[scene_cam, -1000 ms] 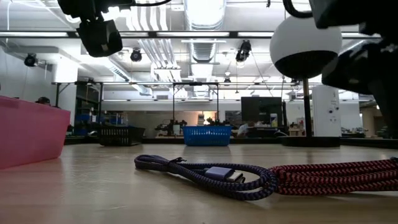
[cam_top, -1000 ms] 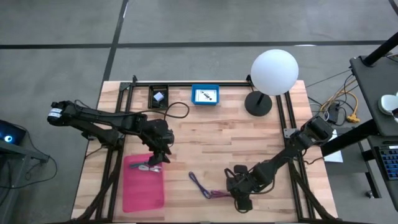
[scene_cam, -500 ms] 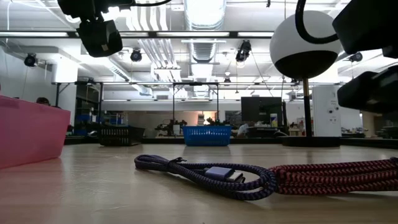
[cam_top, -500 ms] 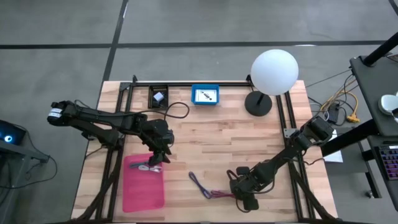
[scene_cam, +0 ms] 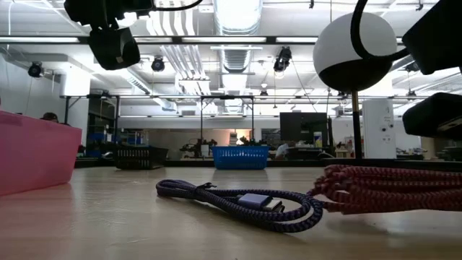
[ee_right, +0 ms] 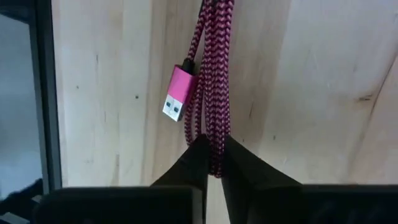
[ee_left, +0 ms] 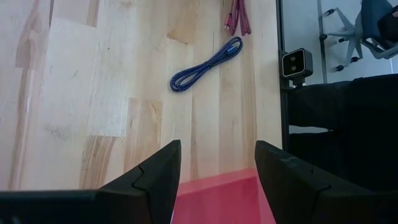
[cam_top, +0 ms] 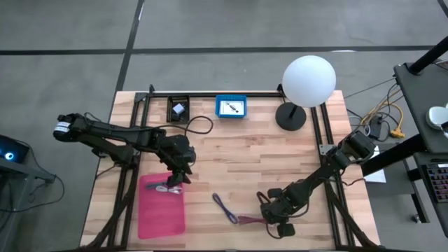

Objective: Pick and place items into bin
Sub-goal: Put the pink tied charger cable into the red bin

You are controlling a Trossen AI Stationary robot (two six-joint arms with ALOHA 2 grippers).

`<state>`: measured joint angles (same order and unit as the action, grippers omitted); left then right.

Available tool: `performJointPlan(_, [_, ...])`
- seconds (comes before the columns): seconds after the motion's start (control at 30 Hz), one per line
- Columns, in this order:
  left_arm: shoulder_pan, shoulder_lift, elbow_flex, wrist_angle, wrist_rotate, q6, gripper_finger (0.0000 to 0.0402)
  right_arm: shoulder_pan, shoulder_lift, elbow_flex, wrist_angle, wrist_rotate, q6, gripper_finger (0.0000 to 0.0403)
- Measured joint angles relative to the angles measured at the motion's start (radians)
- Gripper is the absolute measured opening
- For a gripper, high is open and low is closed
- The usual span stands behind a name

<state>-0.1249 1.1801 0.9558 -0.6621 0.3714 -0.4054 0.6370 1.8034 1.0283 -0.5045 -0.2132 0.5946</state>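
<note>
A pink braided cord, folded into several strands with a pink USB plug, lies near the table's front edge. My right gripper is shut on it, also seen in the high view. A purple cord lies coiled on the wood just left of it. My left gripper hangs open over the pink bin at the front left, nothing between its fingers. A pale cable lies in the bin. My right gripper pinches the pink cord's bundle of several strands between its two fingers, coming steeply from above. The strands run on away from the fingertips, along their line. The held end is raised a little; the rest lies on the table by the purple cord.
A white globe lamp on a black base stands at the far right. A black tray and a blue tray with small things sit along the far edge. Black frame rails run down both sides of the table.
My right gripper has sunk a little toward the table's near edge, turned somewhat, and shut on the pink cord. The cord's held end has come up off the table; its end by the purple cord has stayed down. The purple cord has not moved.
</note>
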Motion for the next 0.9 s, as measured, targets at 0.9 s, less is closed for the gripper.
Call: performJointPlan(0.9, [0.0, 0.0, 0.0, 0.281, -0.002, 0.043, 0.019, -0.032, 0.0, -0.036, 0.695, 0.888, 0.205, 0.0013])
